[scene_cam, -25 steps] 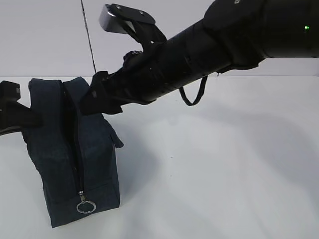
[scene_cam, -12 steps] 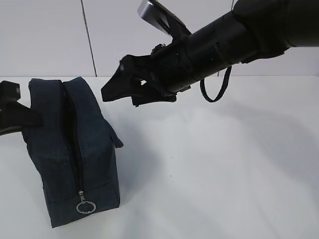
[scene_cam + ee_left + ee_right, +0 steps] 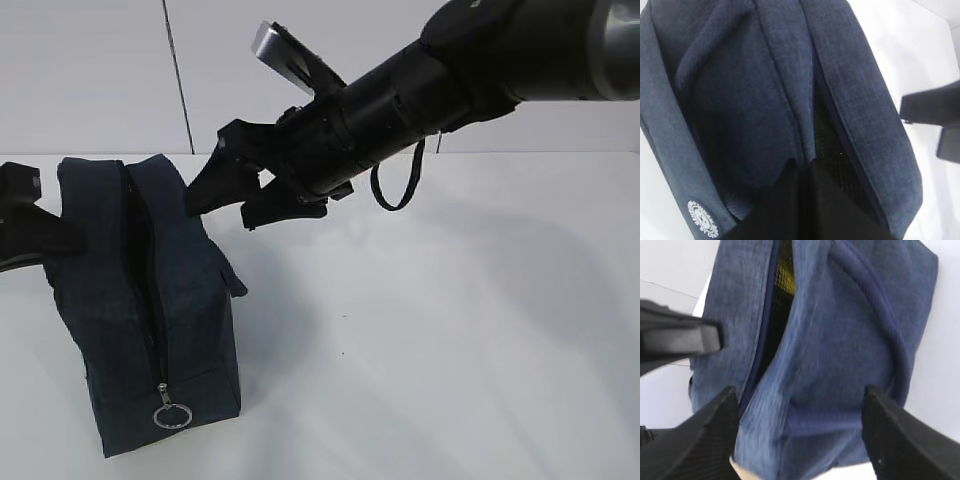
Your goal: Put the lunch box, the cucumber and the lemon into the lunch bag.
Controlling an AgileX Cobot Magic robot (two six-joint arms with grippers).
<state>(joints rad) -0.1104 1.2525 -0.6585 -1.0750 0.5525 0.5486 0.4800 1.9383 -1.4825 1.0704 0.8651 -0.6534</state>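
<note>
The white table (image 3: 450,330) lies bare to the right of the lunch bag (image 3: 140,300), with wide room there out to the back wall; the bag itself stands near the left edge of the exterior view, close to the front.

The lunch bag stands upright, its zipper slit parted along the top and down the near end, the silver ring pull (image 3: 172,415) hanging low near the bottom. From my right wrist view I look into the slit and see a patch of yellow (image 3: 786,270) behind dark mesh; it may be the lemon, but I cannot tell for sure. The lunch box and the cucumber I cannot see in any view. In my left wrist view the white round logo (image 3: 703,218) shows on the bag's side, and a soft handle (image 3: 710,45) lies along the fabric.

My right pincer (image 3: 235,190) hangs in the air just above and beside the bag's top right edge, fingers spread apart and grasping nothing, the arm slanting down from the upper right. My left pincer (image 3: 802,172) is clenched on the fabric at the edge of the zipper slit, at the bag's far left end.
</note>
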